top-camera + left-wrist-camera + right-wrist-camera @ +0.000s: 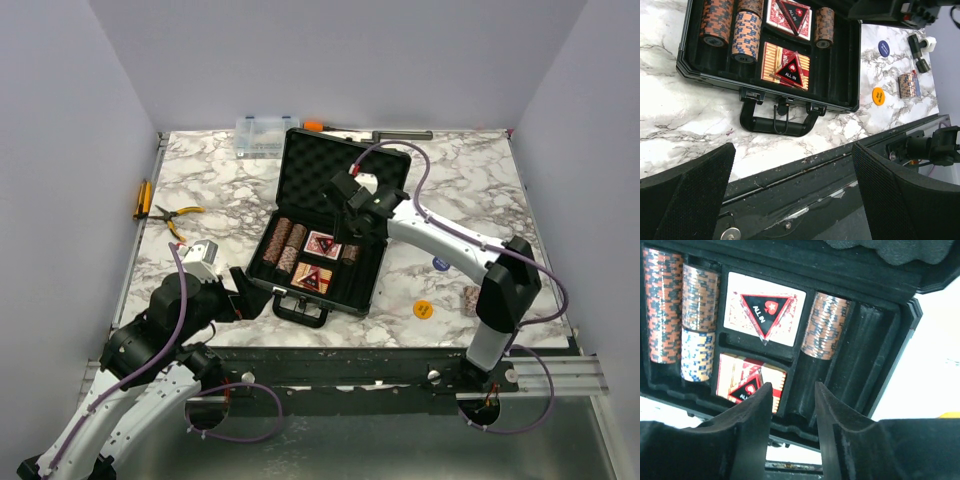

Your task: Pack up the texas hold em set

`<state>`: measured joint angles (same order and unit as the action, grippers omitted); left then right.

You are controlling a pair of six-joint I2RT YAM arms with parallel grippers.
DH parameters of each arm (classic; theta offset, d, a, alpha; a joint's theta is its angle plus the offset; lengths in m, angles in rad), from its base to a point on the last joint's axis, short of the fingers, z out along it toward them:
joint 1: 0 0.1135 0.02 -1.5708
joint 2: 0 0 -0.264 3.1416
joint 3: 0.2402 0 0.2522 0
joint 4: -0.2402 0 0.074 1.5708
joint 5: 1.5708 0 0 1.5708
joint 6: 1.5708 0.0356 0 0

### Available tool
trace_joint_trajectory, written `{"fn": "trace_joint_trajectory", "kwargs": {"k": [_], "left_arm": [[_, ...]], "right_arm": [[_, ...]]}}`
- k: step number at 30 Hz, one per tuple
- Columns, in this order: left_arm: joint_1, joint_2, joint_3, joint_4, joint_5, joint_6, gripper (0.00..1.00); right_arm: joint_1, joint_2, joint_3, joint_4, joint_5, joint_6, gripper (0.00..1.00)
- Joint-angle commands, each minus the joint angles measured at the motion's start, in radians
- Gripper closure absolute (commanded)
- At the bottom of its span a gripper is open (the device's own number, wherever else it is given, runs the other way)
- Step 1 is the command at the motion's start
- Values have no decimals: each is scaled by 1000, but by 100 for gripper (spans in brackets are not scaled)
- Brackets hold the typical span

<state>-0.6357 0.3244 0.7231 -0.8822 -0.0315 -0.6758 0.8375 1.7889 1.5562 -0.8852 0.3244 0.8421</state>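
Seen from above, the open case (352, 292) lies at the middle of the tabletop (470, 190). Its foam-lined lid (320, 165) stands upright on the far side, and its handle (300, 310) points toward the near edge. Chip stacks (281, 245) fill the case's left slots, with two red decks (322, 243) beside them in the middle. The right jaws hang low over the case, right of the decks. The left jaws sit just off the case's near left corner. A loose stack (470, 299), an orange token (422, 309) and a blue token (441, 263) lie on the tabletop right of the case, toward the near right corner. Pliers (178, 217) lie near the left edge, and an organiser box (265, 137) sits at the far edge.

From the left wrist, the left jaws stand spread wide with nothing between them, over the tabletop's near edge. The handle lies ahead of them. A triangular token (791, 72) marked "ALL IN" rests on the nearer deck, and a second one rests on the deck beyond. The round tokens and the loose stack lie outside the case, to its right.

From the right wrist, the right jaws are parted only by a narrow gap and hold nothing. They hang above the inside of the case. A short stack (822, 325) lies at the far end of the slot right of the decks.
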Motion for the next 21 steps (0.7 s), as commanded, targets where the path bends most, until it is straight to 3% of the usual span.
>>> {"fn": "trace_joint_trajectory", "kwargs": {"k": [1,7,21], "left_arm": [[7,5,-16,14,25,10,2],[7,13,-17,17,25,10,2],[10,8,-17,9,-16,4,2]], "right_arm": [[-3,-87,2,-82,34,-6,54],[-5,-186,-70,-139,54,25,37],[-22,-338,-259,-238,97,118,20]]}}
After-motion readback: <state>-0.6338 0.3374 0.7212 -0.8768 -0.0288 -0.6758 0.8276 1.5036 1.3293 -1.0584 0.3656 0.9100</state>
